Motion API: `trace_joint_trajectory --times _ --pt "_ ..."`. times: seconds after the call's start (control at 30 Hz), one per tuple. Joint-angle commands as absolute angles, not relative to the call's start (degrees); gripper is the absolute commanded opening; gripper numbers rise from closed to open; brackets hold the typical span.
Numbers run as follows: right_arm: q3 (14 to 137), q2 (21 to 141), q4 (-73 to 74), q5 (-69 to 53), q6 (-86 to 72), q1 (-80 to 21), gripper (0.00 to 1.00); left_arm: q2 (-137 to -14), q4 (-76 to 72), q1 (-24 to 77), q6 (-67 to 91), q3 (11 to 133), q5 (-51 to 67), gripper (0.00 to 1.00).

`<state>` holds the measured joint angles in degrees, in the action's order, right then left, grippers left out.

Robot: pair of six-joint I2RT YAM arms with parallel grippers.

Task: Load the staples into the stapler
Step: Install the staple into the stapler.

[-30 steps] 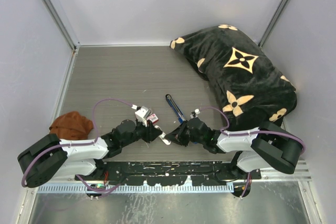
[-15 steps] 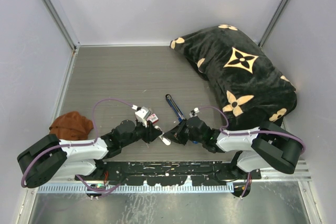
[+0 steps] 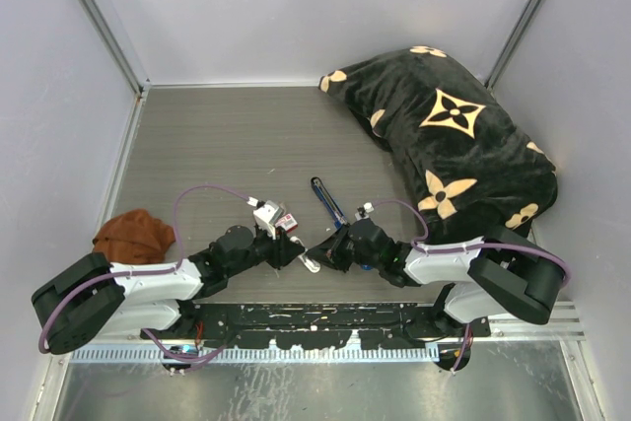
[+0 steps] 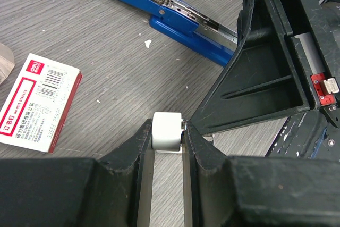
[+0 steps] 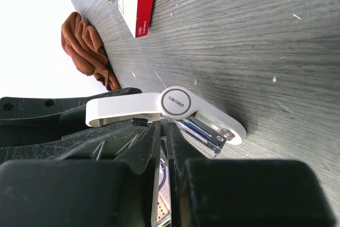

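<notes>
Left gripper (image 4: 168, 134) is closed on one end of the small white piece (image 4: 168, 125), low over the worktop (image 4: 106, 67). The right gripper (image 5: 162, 127) has its jaws almost together. Its tips touch the underside of the same white piece. I cannot tell if it pinches anything there.

Some shiny silver metal (image 5: 206, 134) pokes out of one end of the white piece. It may be the staples, but I cannot be sure. I see no loose block of staples anywhere.

I think the job right now is to get the staples free. The left gripper should hold the white piece steady while the right one works slowly. A hard tug could break the block or flick it away. Staying low means anything that drops lands close by.

Just past the grippers lies the red-and-white box (image 4: 37, 102), flat on the worktop. A bit further on is the stapler (image 4: 180, 11). It is blue and lies open, so its silver channel shows. It is near the grippers but not touching them. The staples should go in straight along that channel.

Furthest away, at the back right, is a black blanket (image 3: 444, 140).
</notes>
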<state>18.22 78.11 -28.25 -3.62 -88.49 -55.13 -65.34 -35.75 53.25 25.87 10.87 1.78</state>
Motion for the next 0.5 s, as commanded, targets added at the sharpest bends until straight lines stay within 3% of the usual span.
trace_joint_trajectory --times 0.0,0.47 --pt "19.8 78.7 -30.1 -2.1 -88.9 -55.5 0.09 -63.4 -40.0 53.4 24.8 10.8 2.1 0.0" --pt "18.7 76.0 -25.9 -1.3 -89.5 -55.7 0.09 -63.1 -39.5 53.5 25.1 11.0 1.2 0.0"
